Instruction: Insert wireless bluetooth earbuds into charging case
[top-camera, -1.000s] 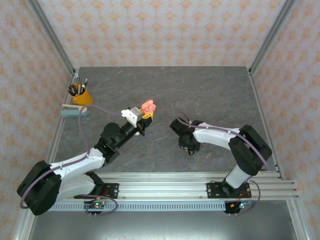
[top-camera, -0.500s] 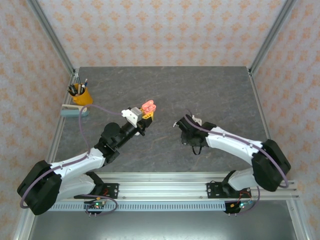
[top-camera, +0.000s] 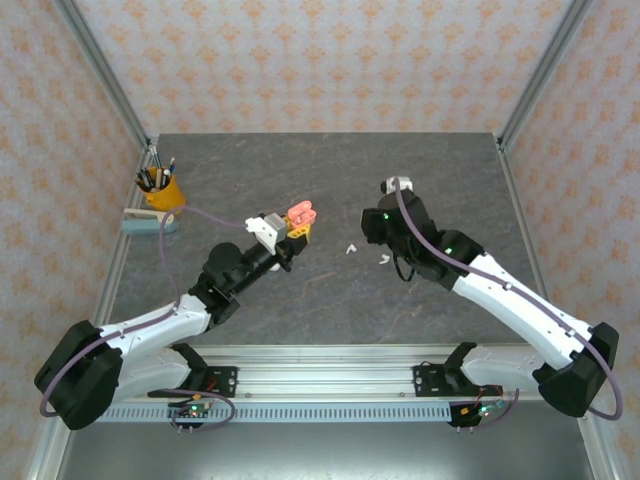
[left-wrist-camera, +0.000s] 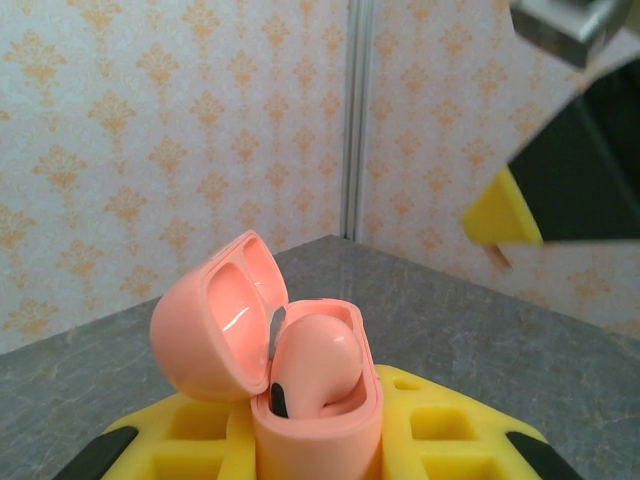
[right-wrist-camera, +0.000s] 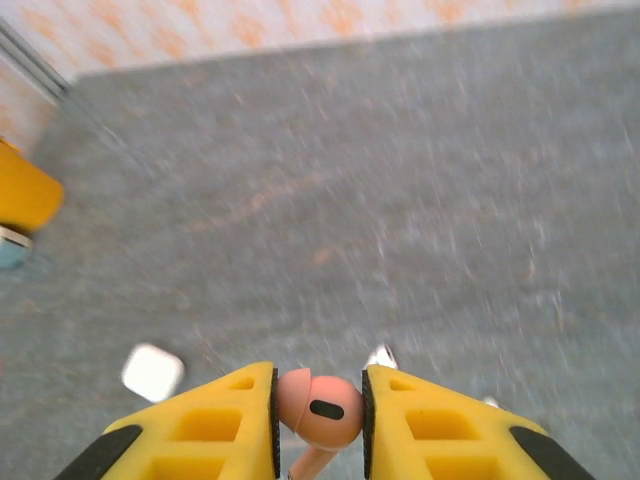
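right wrist view: the right gripper's (right-wrist-camera: 318, 398) fingers (right-wrist-camera: 225, 420) pinch a pink earbud (right-wrist-camera: 320, 410) between their tips, stem down. the left gripper (left-wrist-camera: 318, 445) clamps the open case (left-wrist-camera: 215, 335), another earbud (left-wrist-camera: 320, 362) seated inside. two white earbuds (top-camera: 351, 249) lie on the table (top-camera: 330, 170) near the right gripper.

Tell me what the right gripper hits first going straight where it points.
Probably the bare table, since the right gripper, holding a pink earbud, tilts downward; a white earbud lies beside that line, depth unclear.

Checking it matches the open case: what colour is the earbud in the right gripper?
Coral-pink; the earbud shows best in the right wrist view.
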